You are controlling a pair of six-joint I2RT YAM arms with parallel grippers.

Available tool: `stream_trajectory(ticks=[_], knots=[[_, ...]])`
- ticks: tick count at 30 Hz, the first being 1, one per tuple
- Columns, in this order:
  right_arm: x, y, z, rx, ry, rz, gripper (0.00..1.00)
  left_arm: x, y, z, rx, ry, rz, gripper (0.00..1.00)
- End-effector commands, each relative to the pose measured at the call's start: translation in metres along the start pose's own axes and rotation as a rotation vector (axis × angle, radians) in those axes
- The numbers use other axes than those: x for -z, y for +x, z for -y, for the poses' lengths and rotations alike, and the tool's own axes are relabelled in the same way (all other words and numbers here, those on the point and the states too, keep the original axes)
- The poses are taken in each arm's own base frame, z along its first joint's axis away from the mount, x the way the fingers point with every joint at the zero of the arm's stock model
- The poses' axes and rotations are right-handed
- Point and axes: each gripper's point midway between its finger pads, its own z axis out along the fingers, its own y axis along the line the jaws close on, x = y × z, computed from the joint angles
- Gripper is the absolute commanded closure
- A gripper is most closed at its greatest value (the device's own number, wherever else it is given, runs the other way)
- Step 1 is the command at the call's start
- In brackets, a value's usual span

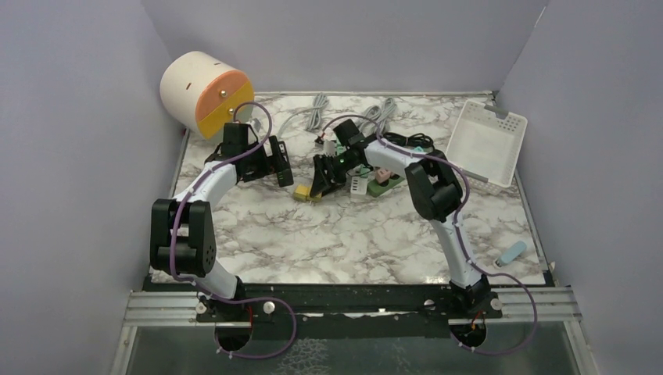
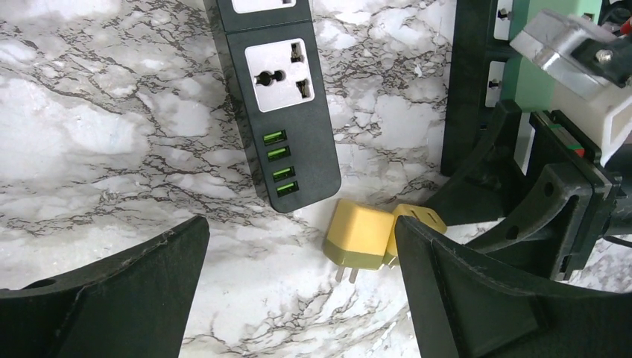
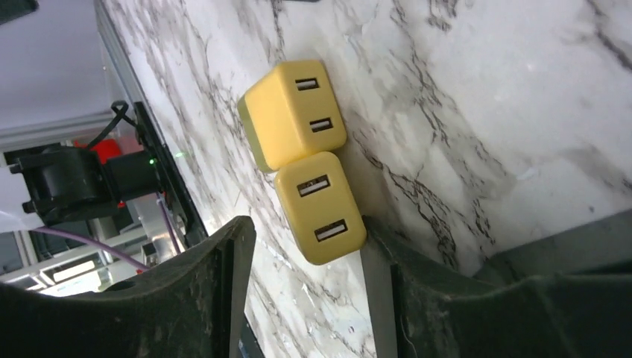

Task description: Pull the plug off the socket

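Two yellow USB plugs (image 2: 358,235) (image 2: 419,219) lie loose side by side on the marble table, prongs bare, in no socket. They show as one yellow block (image 1: 301,193) in the top view and as two cubes (image 3: 294,112) (image 3: 320,205) in the right wrist view. A black power strip (image 2: 279,104) with an empty socket lies just beyond them. My left gripper (image 2: 302,298) is open above the table beside the plugs. My right gripper (image 3: 305,291) is open, and the nearer plug lies against its right finger (image 3: 447,298). The two grippers (image 1: 280,168) (image 1: 320,183) face each other across the plugs.
A green power strip (image 1: 385,178) and white adapters (image 1: 360,186) lie under the right arm with black cables. Grey cables (image 1: 352,113) lie at the back. A white basket (image 1: 489,141) stands back right, a white-and-orange cylinder (image 1: 205,94) back left, a pale blue item (image 1: 512,252) front right.
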Motion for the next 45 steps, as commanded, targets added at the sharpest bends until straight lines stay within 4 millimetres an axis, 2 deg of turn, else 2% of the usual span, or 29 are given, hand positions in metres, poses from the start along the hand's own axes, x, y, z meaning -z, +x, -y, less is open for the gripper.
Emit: stream_trajectory(ticks=[1,4,8,15,18,21,23,26,30,40,45], knots=[[-0.013,0.015,0.016,-0.042,0.085,-0.088,0.36,0.011,-0.014,0.004,-0.022,-0.001,0.046,0.02],[-0.003,0.001,0.001,0.008,0.098,-0.05,0.32,0.012,-0.016,0.006,-0.021,0.007,0.049,0.02],[0.024,-0.022,-0.015,0.078,0.179,0.028,0.29,0.014,-0.019,0.009,-0.022,0.016,0.057,0.02],[0.088,-0.057,-0.027,0.178,0.442,0.184,0.28,0.014,-0.018,0.01,-0.012,0.021,0.056,0.02],[0.117,-0.078,-0.042,0.231,0.51,0.306,0.26,0.015,-0.019,0.011,-0.01,0.027,0.058,0.02],[0.137,-0.09,-0.039,0.241,0.601,0.386,0.25,0.016,-0.02,0.013,-0.008,0.032,0.063,0.02],[0.145,-0.093,-0.024,0.223,0.691,0.399,0.26,0.017,-0.019,0.013,-0.006,0.034,0.063,0.02],[0.149,-0.091,0.005,0.19,0.827,0.368,0.29,0.018,-0.017,0.015,-0.002,0.043,0.063,0.02],[0.14,-0.084,0.03,0.183,0.893,0.296,0.32,0.019,-0.015,0.017,0.003,0.054,0.062,0.02],[0.111,-0.09,0.062,0.174,0.904,0.262,0.35,0.019,-0.011,0.018,0.013,0.066,0.058,0.02],[0.097,-0.093,0.076,0.167,0.907,0.259,0.41,0.019,-0.01,0.018,0.012,0.067,0.056,0.02]])
